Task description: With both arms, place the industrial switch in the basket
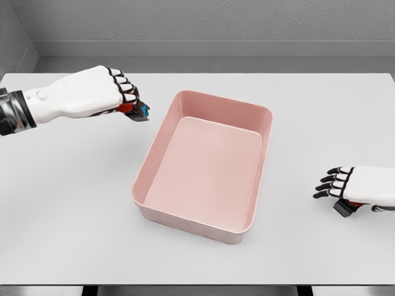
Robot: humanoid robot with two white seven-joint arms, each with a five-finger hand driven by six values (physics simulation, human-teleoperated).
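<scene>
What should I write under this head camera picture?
Left hand grips the switch beside the pink basket; right hand rests on table.

Bright, even overhead light; soft shadows.

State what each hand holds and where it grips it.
Left hand is curled over a switch, gripping its top. Right hand covers a dark object; the grip cannot be told.

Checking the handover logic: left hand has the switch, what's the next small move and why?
Probably carry the left hand rightward over the pink basket. Its fingers are shut on the industrial switch, which sits just outside the basket's left wall, and the basket holds nothing yet.
</scene>
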